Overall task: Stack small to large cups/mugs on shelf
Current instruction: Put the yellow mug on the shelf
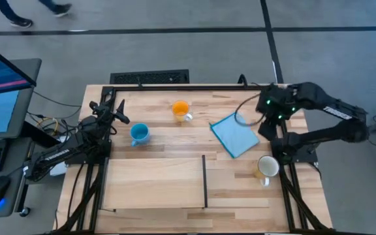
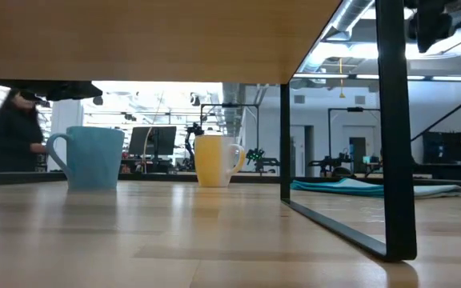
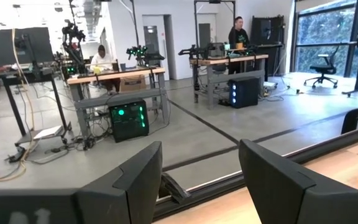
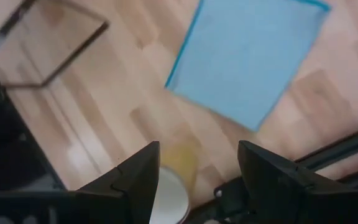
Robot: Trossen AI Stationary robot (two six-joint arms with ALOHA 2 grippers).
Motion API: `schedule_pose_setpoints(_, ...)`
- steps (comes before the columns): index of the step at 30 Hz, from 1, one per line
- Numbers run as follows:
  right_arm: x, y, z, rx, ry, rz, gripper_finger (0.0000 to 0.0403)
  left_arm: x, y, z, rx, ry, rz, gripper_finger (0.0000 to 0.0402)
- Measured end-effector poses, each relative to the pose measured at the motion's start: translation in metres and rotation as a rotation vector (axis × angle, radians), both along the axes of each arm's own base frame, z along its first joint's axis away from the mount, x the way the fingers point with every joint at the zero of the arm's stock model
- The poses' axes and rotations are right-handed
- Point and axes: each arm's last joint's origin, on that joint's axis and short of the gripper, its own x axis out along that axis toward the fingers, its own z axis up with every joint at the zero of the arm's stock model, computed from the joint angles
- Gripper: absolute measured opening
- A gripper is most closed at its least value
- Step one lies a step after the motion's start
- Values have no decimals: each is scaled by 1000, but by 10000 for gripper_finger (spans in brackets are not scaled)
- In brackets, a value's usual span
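Observation:
The light blue mug (image 1: 139, 134) (image 2: 89, 158) and the orange mug (image 1: 181, 110) (image 2: 217, 160) stand upright on the far half of the table. The white mug (image 1: 267, 168) (image 4: 169, 198) stands at the right, near the right arm's base. The shelf (image 1: 155, 183) is a raised wooden board on thin black legs (image 2: 394, 128) at the table's near middle. My left gripper (image 1: 111, 108) (image 3: 197, 180) is open and empty at the far left, left of the blue mug. My right gripper (image 1: 265, 121) (image 4: 197, 180) is open and empty, held high between the cloth and the white mug.
A flat light-blue cloth (image 1: 235, 135) (image 4: 253, 59) lies between the orange mug and the white mug. A black frame (image 1: 175, 85) runs along the table's edges. People and workbenches show in the room beyond the table (image 3: 238, 31).

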Motion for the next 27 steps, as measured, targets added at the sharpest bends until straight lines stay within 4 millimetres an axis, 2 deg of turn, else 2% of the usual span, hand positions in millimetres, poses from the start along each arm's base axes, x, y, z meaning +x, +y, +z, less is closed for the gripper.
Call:
schedule_pose_setpoints(6, 7, 32, -5, -7, 42, 180, 240, 0, 0, 0, 14, 33, 2, 206)
schedule_pose_setpoints(12, 0, 60, -32, -22, 163, 265, 240, 0, 0, 0, 12, 29, 2, 206)
schedule_pose_setpoints(19, -9, 74, -65, -47, 303, 283, 240, 0, 0, 0, 11, 26, 1, 206)
schedule_pose_setpoints(27, -11, 77, -88, -55, 368, 245, 240, 0, 0, 0, 10, 25, 0, 206)
